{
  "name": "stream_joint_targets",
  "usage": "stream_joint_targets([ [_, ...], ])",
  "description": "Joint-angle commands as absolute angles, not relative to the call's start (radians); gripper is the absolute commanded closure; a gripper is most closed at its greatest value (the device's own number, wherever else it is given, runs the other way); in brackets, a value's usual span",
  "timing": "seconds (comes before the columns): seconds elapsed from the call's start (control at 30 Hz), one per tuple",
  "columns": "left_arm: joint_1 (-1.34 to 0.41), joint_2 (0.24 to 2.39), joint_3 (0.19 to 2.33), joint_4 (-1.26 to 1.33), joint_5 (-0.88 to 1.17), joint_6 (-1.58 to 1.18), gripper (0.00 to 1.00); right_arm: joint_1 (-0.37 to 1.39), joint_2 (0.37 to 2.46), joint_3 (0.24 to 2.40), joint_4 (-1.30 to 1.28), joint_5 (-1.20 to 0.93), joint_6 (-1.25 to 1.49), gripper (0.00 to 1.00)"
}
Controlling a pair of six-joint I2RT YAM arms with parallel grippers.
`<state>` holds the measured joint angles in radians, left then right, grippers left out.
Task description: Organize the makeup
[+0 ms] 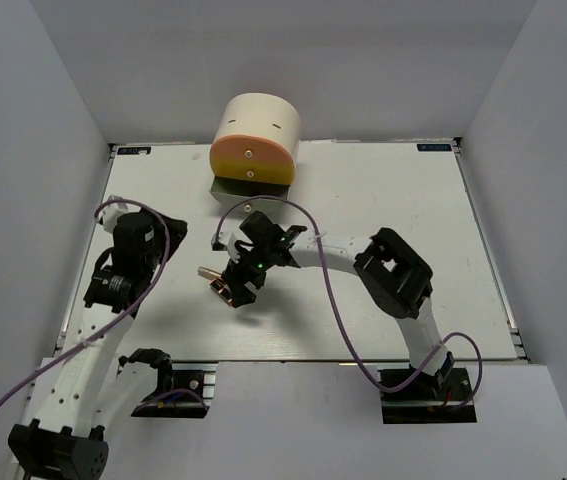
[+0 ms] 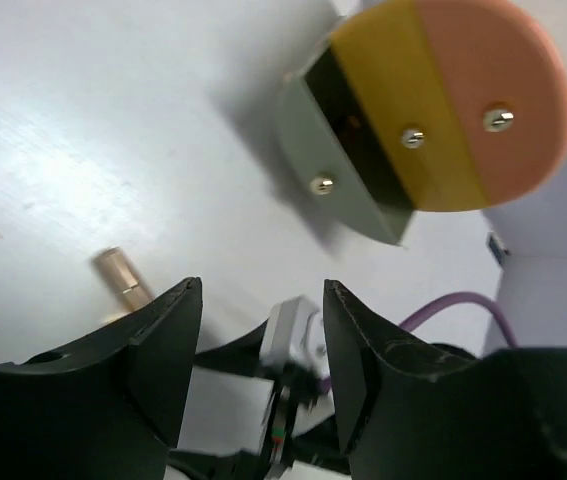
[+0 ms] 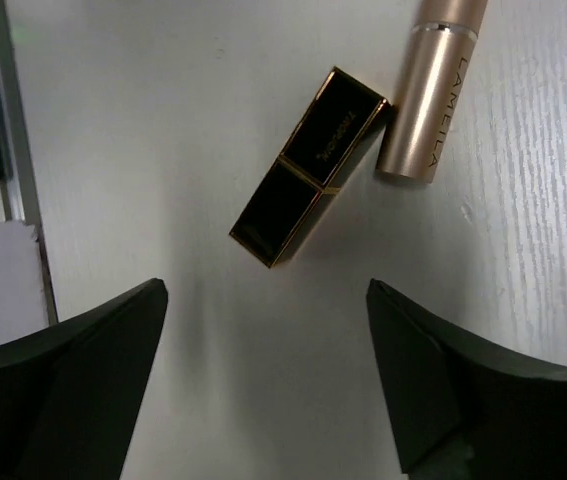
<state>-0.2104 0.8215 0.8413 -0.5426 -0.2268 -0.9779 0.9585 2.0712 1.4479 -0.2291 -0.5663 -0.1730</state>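
**While both tools gape, two lipsticks lie loose on the desk**

Where the right arm reaches across to the left half of the desk (image 1: pixel 383 200), its right tool (image 3: pixel 265 298) hangs over the two lipsticks with its jaws spread wide and nothing between them. Below it the gold-black lipstick (image 3: pixel 310 165) lies flat and slanted, one top corner against the rose-gold lipstick (image 3: pixel 431 95) beside it. Both sit in front of the cream half-round box (image 1: pixel 256 125), well apart from it. The box's lowest drawer (image 2: pixel 348 170) stands open. Over by the left edge, the left tool (image 2: pixel 261 290) has its jaws partly apart, gripping nothing.
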Motion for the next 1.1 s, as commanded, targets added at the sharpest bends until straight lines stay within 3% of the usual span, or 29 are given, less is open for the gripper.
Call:
stream_joint_targets([
  [0.0,-0.204,0.744,0.81,-0.736,-0.321,-0.968,0.38,0.979,2.094,1.531,-0.21,-0.465,-0.091,0.11],
  [0.23,-0.204,0.698,0.79,-0.796,-0.321,-1.015,0.38,1.045,2.148,1.568,-0.164,-0.252,0.028,0.11],
  [0.33,-0.204,0.695,0.793,-0.811,-0.322,-1.019,0.38,1.061,2.154,1.565,-0.143,-0.224,0.041,0.16],
  [0.47,-0.204,0.695,0.799,-0.831,-0.33,-1.019,0.38,1.083,2.158,1.56,-0.12,-0.169,0.041,0.34],
  [0.63,-0.204,0.693,0.796,-0.833,-0.33,-1.02,0.38,1.109,2.158,1.533,-0.112,-0.121,0.037,0.48],
  [0.83,-0.204,0.686,0.762,-0.818,-0.324,-1.034,0.4,1.137,2.155,1.519,-0.112,-0.081,0.006,0.79],
  [1.0,-0.204,0.672,0.706,-0.773,-0.292,-1.065,0.49,1.12,2.08,1.482,-0.144,-0.211,-0.072,1.0],
  [1.07,-0.204,0.667,0.68,-0.769,-0.285,-1.089,0.53,1.103,2.007,1.442,-0.152,-0.289,-0.098,1.0],
])
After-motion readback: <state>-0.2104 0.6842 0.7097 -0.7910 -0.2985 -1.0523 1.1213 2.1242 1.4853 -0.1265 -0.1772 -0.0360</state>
